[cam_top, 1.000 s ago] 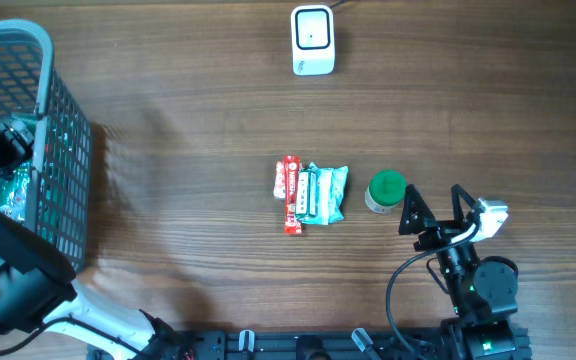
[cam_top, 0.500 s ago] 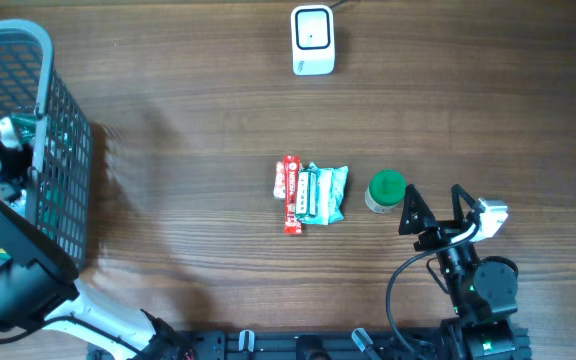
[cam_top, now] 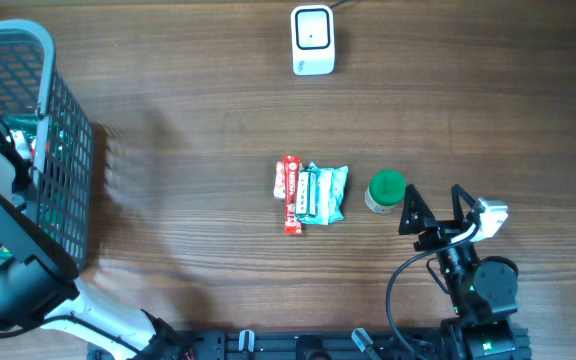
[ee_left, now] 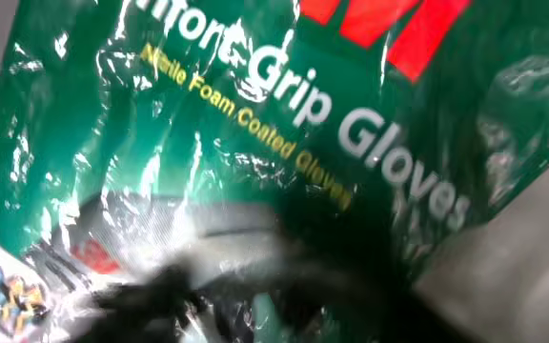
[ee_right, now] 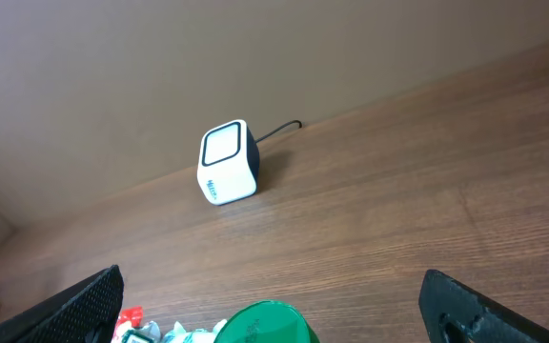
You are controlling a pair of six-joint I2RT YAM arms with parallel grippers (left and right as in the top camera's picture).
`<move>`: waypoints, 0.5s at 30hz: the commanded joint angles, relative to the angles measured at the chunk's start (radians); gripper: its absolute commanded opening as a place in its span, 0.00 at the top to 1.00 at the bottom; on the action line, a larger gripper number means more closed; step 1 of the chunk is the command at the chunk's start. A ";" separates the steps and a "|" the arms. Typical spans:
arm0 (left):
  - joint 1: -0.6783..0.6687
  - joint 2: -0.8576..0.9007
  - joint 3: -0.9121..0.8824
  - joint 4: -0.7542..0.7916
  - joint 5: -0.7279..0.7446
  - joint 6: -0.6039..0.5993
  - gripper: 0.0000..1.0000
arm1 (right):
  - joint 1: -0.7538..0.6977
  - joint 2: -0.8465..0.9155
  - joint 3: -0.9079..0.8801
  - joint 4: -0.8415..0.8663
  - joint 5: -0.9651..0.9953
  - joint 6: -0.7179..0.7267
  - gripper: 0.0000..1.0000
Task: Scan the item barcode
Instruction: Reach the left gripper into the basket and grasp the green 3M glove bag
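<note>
Table (cam_top: 188, 120): brown wood grain throughout. Basket (cam_top: 68, 190), left: grey-blue open mesh. Scanner (cam_top: 313, 40), far centre: white body, grey window, dark back. Centre: red pack (cam_top: 290, 193) with white print; teal packet (cam_top: 324, 192) with white panels; jar (cam_top: 386, 188) with green lid. Glove packet (ee_left: 255, 143): glossy green, white and yellow lettering, red marks.

A dark brown wooden bench (cam_top: 188, 120) fills the overhead view, its grain running left to right (lighter and darker streaks alternate). In the right wrist view a plain, matte taupe wall (ee_right: 112, 57) rises directly behind its far edge. The light is soft and even, with faint shadows.
</note>
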 commanded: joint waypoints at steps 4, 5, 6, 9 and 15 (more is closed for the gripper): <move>-0.004 0.071 -0.021 0.011 0.074 0.000 0.96 | 0.004 0.003 -0.001 0.005 0.013 -0.018 0.00; -0.004 0.070 -0.019 0.011 0.093 0.000 0.96 | 0.004 0.003 -0.001 0.005 0.013 -0.018 0.00; -0.004 0.068 -0.013 0.010 0.112 0.000 0.96 | 0.004 0.003 -0.001 0.005 0.013 -0.018 0.00; -0.004 0.043 0.041 -0.023 0.103 -0.044 0.96 | 0.004 0.005 -0.001 0.005 0.013 -0.018 0.00; -0.004 -0.086 0.242 -0.111 0.023 -0.153 0.96 | 0.004 0.006 -0.001 0.005 0.013 -0.018 0.01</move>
